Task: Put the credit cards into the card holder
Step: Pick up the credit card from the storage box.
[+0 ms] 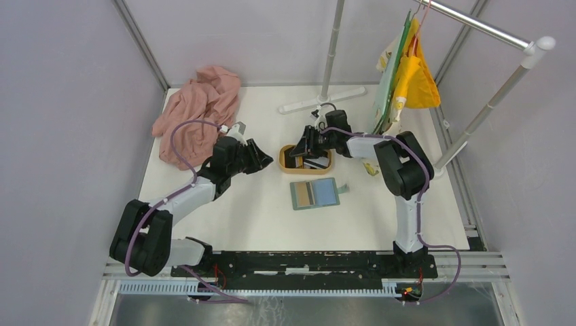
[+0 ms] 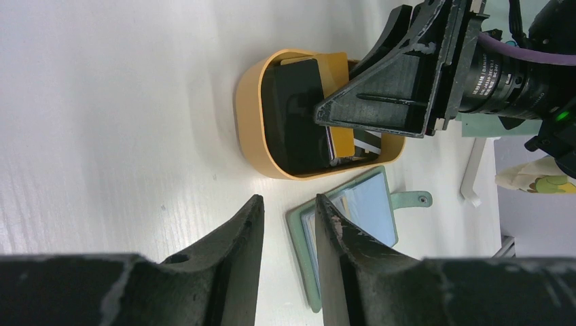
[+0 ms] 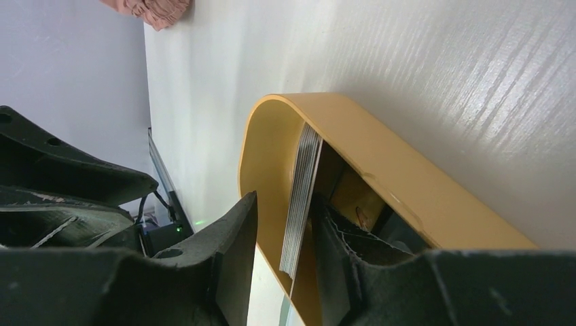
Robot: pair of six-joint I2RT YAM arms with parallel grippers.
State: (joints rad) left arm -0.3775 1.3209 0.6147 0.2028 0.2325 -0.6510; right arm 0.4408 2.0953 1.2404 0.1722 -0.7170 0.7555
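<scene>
Right gripper (image 3: 284,209) reaches into the wooden tray (image 3: 407,183), jaws parted loosely around an upright stack of credit cards (image 3: 303,183).

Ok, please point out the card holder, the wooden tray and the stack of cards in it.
card holder (image 1: 314,194): top external view, on its open slotted inside.
wooden tray (image 2: 246,115): left wrist view, on its outer wall.
stack of cards (image 3: 303,190): right wrist view, on the cards' thin edges.
</scene>
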